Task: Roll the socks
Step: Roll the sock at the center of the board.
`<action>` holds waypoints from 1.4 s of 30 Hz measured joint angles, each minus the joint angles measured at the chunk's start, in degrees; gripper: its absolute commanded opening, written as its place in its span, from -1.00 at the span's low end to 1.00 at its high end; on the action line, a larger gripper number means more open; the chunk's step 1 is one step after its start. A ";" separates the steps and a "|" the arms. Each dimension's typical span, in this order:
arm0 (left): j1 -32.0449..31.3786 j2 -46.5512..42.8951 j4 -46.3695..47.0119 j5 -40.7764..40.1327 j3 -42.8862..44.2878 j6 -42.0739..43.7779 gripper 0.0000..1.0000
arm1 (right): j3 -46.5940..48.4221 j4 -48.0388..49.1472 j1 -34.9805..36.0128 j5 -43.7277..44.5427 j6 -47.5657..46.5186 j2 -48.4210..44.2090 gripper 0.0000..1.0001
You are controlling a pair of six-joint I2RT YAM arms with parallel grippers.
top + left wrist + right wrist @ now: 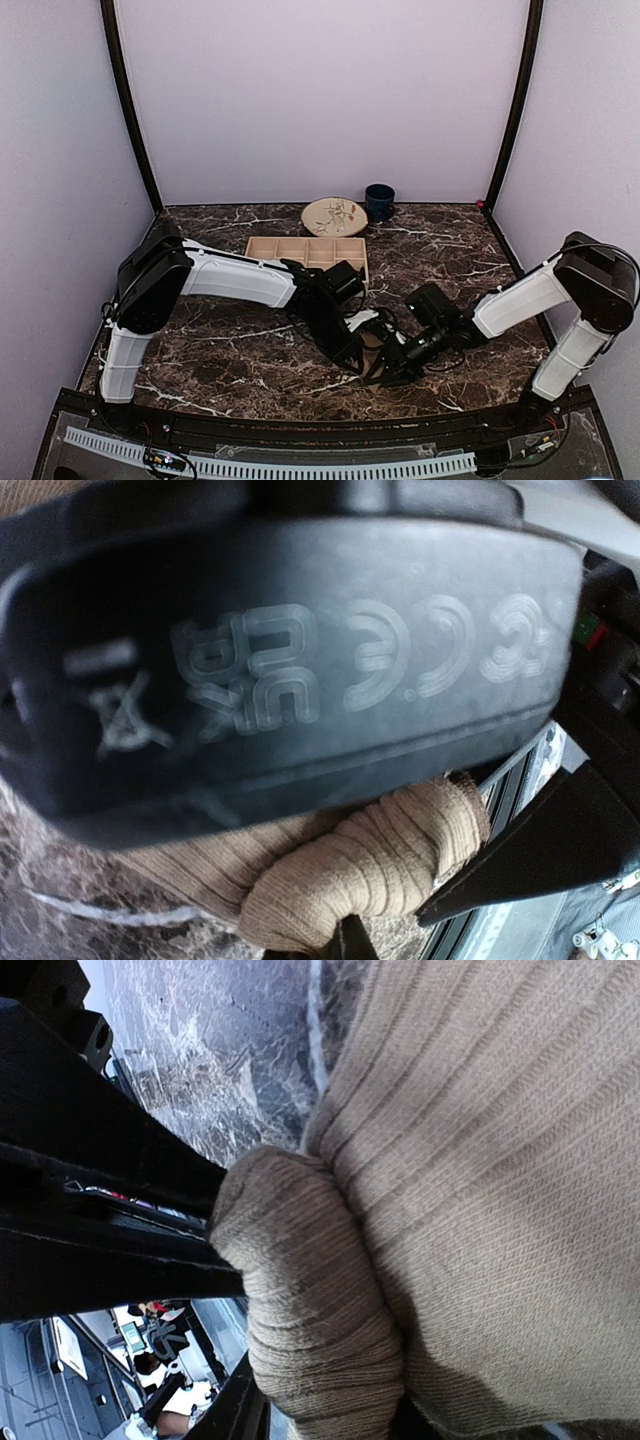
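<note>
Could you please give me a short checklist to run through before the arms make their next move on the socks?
1. Tan sock has a rolled end: ok.
2. Argyle sock located: cannot tell, no view shows it.
3. Left gripper holding the roll: cannot tell, a black housing blocks much of its camera.
4. Right gripper jaws: cannot tell, roll lies against one finger.
5. Room between the grippers: not ok, they crowd together.
6. Divided tray, plate, cup away from the work: ok.

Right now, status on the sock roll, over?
Left gripper, right gripper at tan sock, left grip unclear, right grip unclear. Sock end rolled tight. Tray, plate, cup well behind.
</note>
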 measured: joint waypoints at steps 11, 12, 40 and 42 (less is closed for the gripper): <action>0.02 0.90 0.72 -0.22 1.29 1.03 -0.92 | -0.70 -4.44 1.20 7.56 -0.11 -5.20 -0.31; 0.00 0.98 1.01 -0.20 1.31 1.03 -0.92 | -0.72 -5.14 1.44 8.46 -0.13 -5.81 -0.30; 0.31 3.32 -0.35 0.04 4.04 -1.97 -0.93 | -1.84 -16.24 5.42 28.48 -6.62 -16.98 -0.11; 0.31 3.65 -0.94 0.46 4.55 -1.86 -0.93 | -1.70 -17.18 5.44 31.17 -7.48 -17.70 -0.11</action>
